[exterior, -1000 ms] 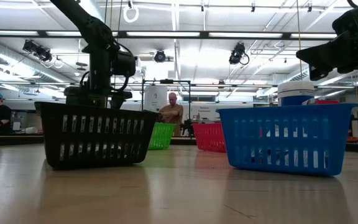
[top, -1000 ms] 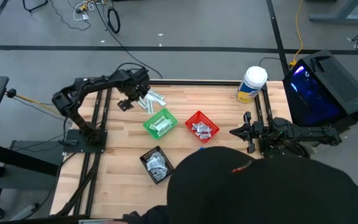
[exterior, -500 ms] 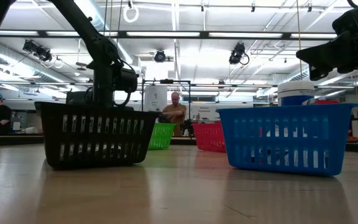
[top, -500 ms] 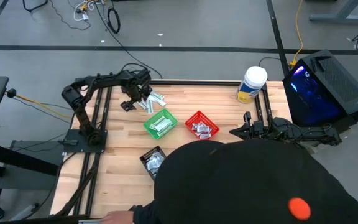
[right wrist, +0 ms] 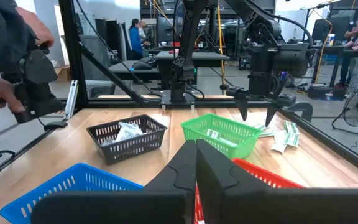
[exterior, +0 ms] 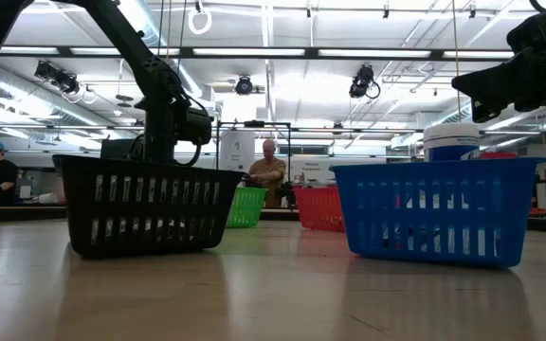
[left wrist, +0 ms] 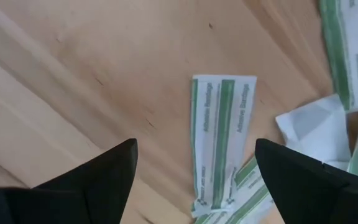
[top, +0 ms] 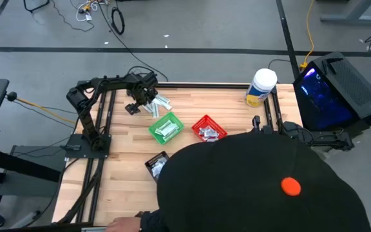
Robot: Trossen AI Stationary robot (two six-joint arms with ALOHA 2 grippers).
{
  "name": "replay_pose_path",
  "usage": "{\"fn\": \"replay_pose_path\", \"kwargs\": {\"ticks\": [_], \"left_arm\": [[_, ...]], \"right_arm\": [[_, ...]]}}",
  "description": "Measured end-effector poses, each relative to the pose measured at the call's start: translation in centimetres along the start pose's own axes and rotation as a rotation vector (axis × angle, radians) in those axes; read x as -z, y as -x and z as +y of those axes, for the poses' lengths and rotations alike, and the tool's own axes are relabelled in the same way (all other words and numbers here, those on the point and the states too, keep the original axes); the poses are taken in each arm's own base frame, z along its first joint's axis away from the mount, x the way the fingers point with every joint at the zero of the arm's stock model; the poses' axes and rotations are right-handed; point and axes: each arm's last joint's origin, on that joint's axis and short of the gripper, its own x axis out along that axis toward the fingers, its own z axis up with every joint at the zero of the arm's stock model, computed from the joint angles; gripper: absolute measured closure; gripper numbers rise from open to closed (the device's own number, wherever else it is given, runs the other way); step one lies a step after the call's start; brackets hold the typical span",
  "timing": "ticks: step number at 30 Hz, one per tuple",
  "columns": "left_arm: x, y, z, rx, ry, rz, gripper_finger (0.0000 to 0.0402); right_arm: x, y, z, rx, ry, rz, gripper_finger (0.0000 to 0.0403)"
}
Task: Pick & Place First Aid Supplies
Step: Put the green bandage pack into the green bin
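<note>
The supplies still on the table are white and pale-green strips in a loose pile on the wood near the far edge. One strip lies flat between the two spread fingers of my left gripper, which points down over the pile and is open; I see no touch. More strips lie in the green basket, and squarish sachets in the red basket. My right gripper waits shut at the table's right side, mostly hidden under a person's cap in the high view.
A person's black-capped head covers the near right of the high view, hiding most of the black basket and all of the blue basket. The white-lidded tub stands at the far right. A hand with a device shows near the table.
My left gripper has come down toward the strip pile while its arm's elbow swung a little toward the right. The person's head has moved farther over the table in the high view, now covering the black basket and the right gripper.
</note>
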Motion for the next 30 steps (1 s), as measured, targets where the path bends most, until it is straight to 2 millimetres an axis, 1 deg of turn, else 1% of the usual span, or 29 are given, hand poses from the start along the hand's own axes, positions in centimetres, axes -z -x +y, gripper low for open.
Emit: {"fn": "replay_pose_path", "kwargs": {"ticks": [6, 14, 20, 24, 30], "left_arm": [[0.0, 0.0, -0.3, 0.029, 0.002, -0.009, 0.0067], [0.1, -1.3, -0.6, 0.007, 0.007, 0.000, 0.0067], [0.1, -1.5, -0.7, 0.004, 0.012, 0.013, 0.0069], [0.1, -1.6, -0.6, 0.000, 0.013, 0.014, 0.0093], [0.1, -1.6, -0.6, -0.001, 0.016, 0.014, 0.0160]], "right_arm": [[0.0, 0.0, 0.0, 0.000, 0.000, 0.000, 0.0390], [0.0, 0.0, 0.0, 0.000, 0.000, 0.000, 0.0390], [0.0, 0.0, 0.0, 0.000, 0.000, 0.000, 0.0390], [0.0, 0.0, 0.0, 0.000, 0.000, 0.000, 0.0390], [0.0, 0.0, 0.0, 0.000, 0.000, 0.000, 0.0390]]}}
